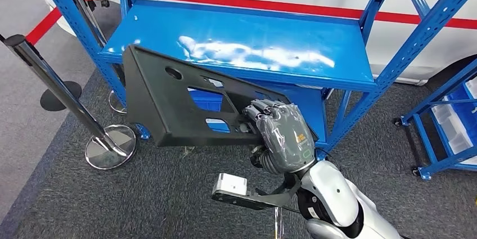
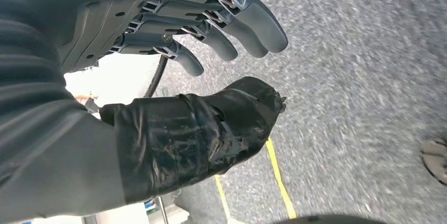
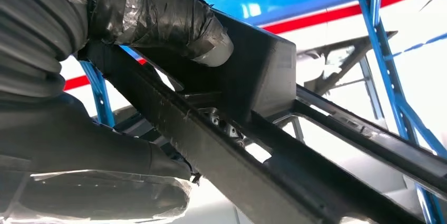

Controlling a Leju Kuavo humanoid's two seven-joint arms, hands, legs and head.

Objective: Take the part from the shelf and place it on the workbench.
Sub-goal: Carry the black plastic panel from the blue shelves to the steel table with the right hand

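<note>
A blue shelf [image 1: 242, 48] stands on grey carpet [image 1: 169, 194] by a white car; my right hand [image 1: 284, 135] grips the black part [image 1: 180, 101], held off the shelf; my left hand [image 2: 211, 76] hangs loose, holding nothing; next, I think, I carry it to the workbench.

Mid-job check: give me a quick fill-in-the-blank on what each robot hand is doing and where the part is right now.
1. The black part is held by the ____ robot hand.
2. The shelf behind the part is painted ____.
3. The left robot hand hangs over grey floor and holds ____.

Missing words: right; blue; nothing
</note>
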